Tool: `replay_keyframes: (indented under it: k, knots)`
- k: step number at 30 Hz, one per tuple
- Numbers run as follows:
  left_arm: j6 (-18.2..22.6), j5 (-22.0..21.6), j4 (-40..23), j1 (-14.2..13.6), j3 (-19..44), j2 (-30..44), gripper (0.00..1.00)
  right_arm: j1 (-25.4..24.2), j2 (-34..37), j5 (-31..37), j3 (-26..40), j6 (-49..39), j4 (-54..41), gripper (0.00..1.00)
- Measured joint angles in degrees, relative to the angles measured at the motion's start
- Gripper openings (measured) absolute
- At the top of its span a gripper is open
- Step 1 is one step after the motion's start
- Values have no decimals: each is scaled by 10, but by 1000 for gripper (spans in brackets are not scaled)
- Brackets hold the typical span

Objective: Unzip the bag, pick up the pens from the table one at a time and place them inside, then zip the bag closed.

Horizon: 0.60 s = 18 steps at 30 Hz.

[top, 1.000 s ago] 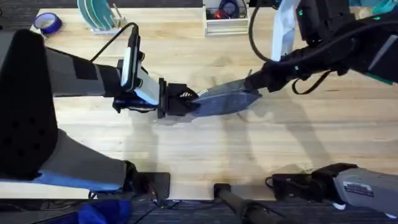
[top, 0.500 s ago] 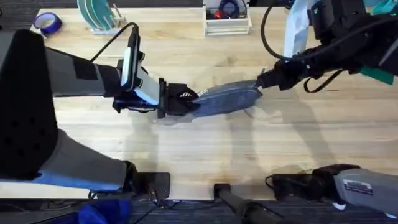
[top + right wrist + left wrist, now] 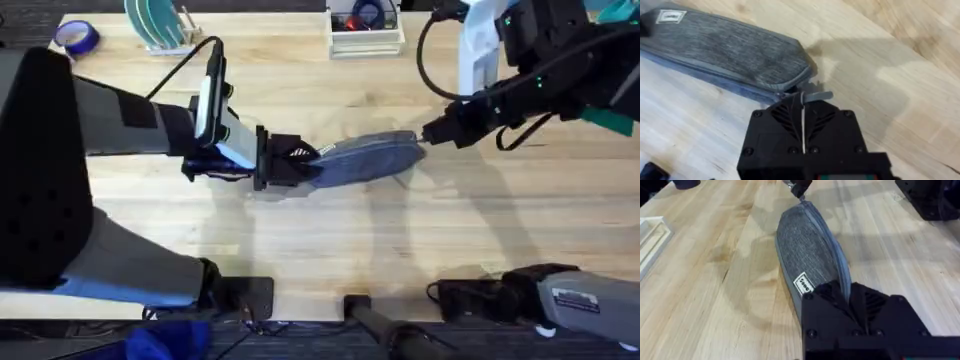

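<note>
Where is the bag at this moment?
In the overhead view the bag lies near the middle of the table, between the left gripper at one end and the right gripper at the other.

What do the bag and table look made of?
The bag: woven fabric by the look, heathered grey with a matte finish and a sewn white label. The table: light wooden planks, smooth, faintly glossy, with visible grain and seams; whether solid wood or laminate is unclear.

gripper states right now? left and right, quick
Left gripper: shut on the bag, at its labelled end.
Right gripper: shut on the zipper pull at the bag's other end.
</note>
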Motion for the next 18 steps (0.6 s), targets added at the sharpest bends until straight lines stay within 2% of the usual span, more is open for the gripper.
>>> replay_keyframes:
  k: [6,7,18]
  knots:
    - [0,0,0,0,0,0,42,0,5,13,0,-2,0,33]
    - [0,0,0,0,0,0,42,0,41,26,0,-2,2,33]
    - [0,1,0,0,0,0,42,1,45,48,0,-1,8,33]
